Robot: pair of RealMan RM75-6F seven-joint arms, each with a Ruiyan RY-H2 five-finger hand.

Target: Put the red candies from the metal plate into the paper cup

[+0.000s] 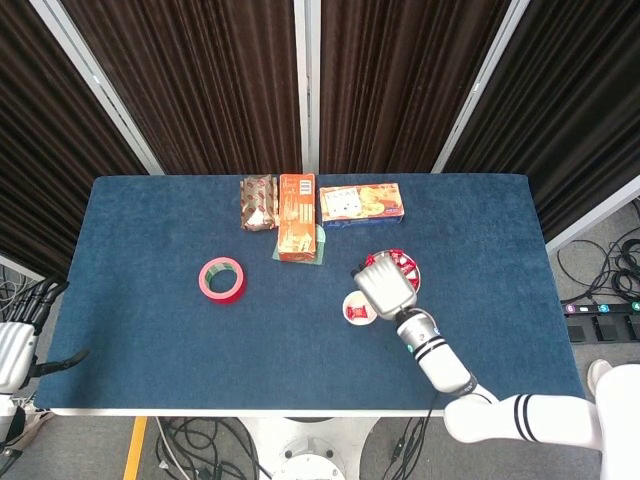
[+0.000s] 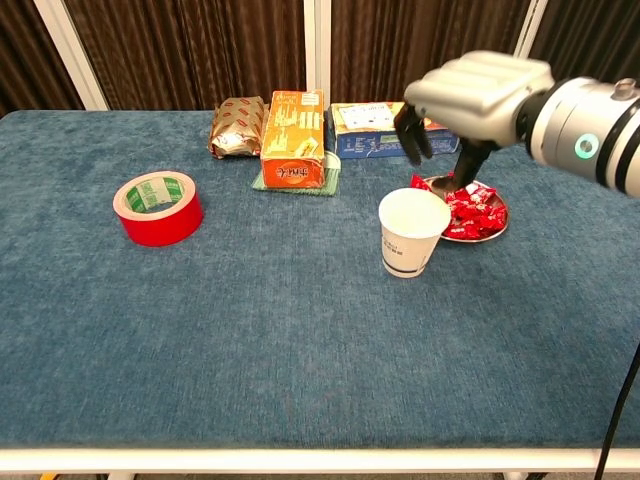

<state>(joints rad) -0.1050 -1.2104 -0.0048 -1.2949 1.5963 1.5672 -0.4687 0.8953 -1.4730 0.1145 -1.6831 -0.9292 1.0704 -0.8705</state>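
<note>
While the blue table (image 2: 250,330) carried everything, the right hand (image 2: 470,95) hung above the paper cup (image 2: 412,232) and metal plate (image 2: 492,228), fingers spread and holding nothing. Just beside the plate, the cup stood upright with one red candy (image 1: 354,313) inside; more red candies (image 2: 472,212) lay heaped on the plate. At the table's left edge, the left hand (image 1: 18,335) showed loosely open fingers.

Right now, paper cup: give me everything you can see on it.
The paper cup is white with dark print and a dark band near its base, tapering downward. It stands upright and open-topped on the blue table, just left of the metal plate. The head view shows one red candy inside. The right hand hovers above and slightly behind it, holding nothing and not touching it. No dents or tilt visible.
</note>
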